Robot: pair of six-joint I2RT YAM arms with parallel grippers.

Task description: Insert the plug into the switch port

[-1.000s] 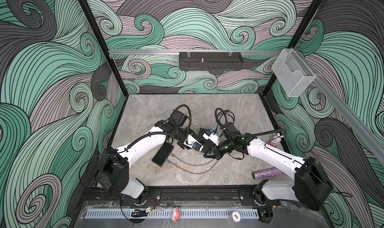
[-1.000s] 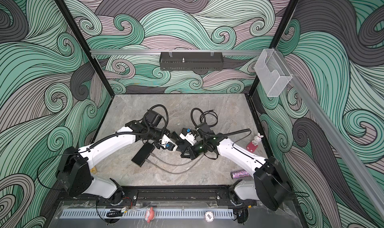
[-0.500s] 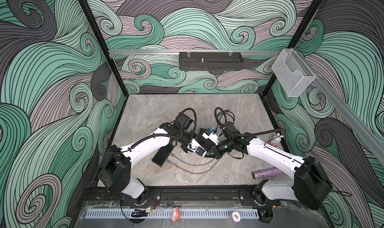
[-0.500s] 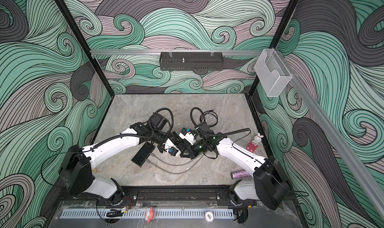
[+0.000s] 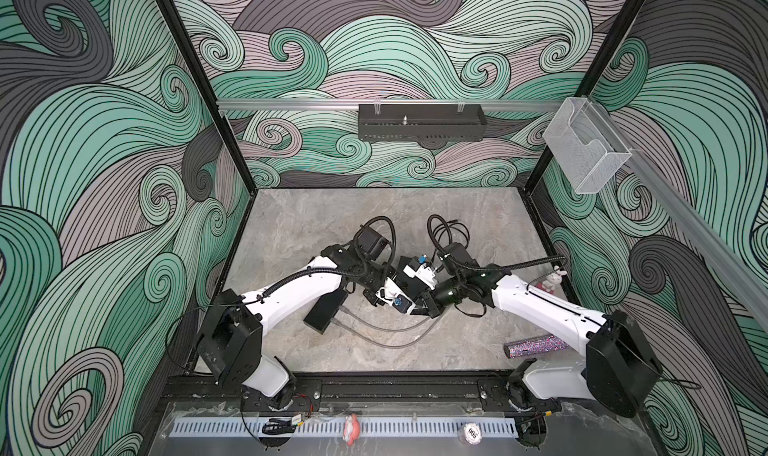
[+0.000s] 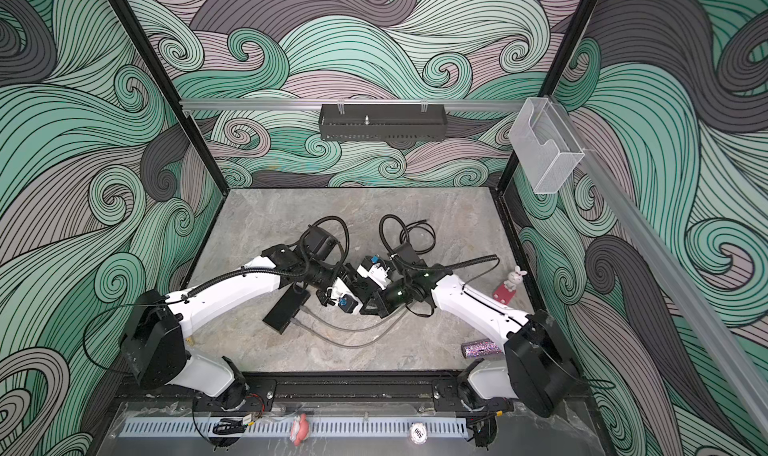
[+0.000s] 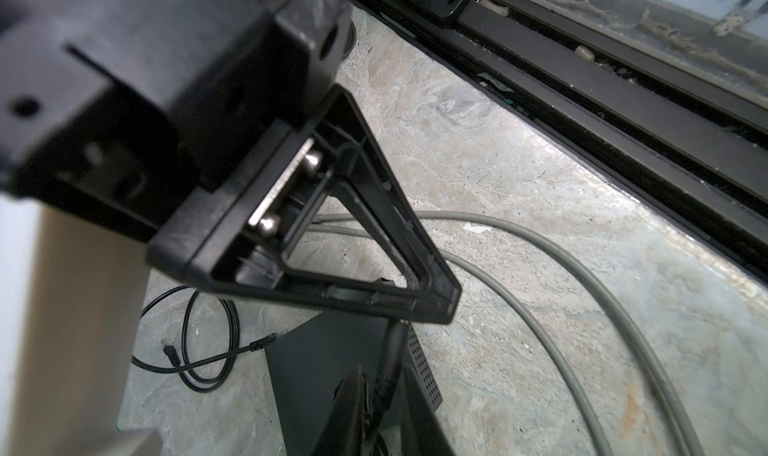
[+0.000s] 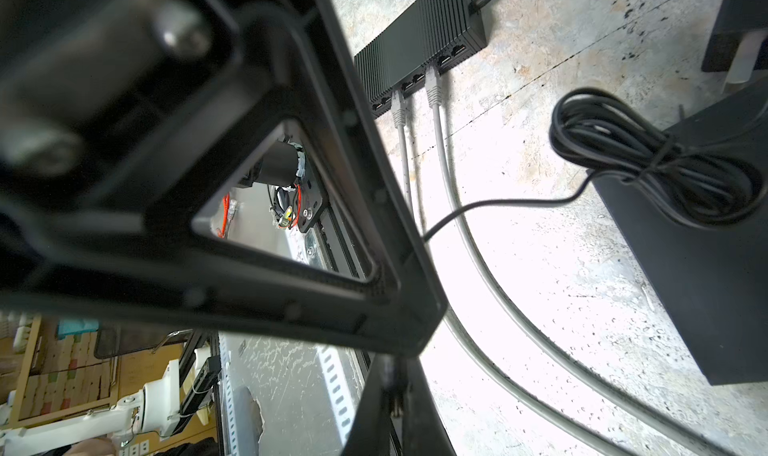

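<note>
The black switch (image 5: 324,314) (image 6: 286,310) lies on the floor, partly under my left arm. Its port row (image 8: 419,42) faces the right wrist camera. My two grippers meet tip to tip just right of it. The plug (image 7: 395,350) is a dark barrel piece. It runs from under the right gripper's triangular finger (image 7: 374,246) into my left gripper (image 7: 384,375) (image 5: 384,298), which is closing on it. My right gripper (image 8: 395,375) (image 5: 422,304) is shut, with a thin dark end pinched between its fingers. In both top views the plug is hidden between the grippers.
Two grey cables (image 8: 434,88) sit in switch ports and loop over the floor (image 5: 390,335). A black box (image 8: 698,266) carrying a bundled thin black cable lies beside the grippers. A loose black coil (image 5: 451,231) lies behind. A glitter tube (image 5: 536,345) and a rabbit figure (image 5: 550,281) stand right.
My left arm has swung right until its gripper meets the right one, and its jaws have narrowed around the plug. The right arm has stayed put.
</note>
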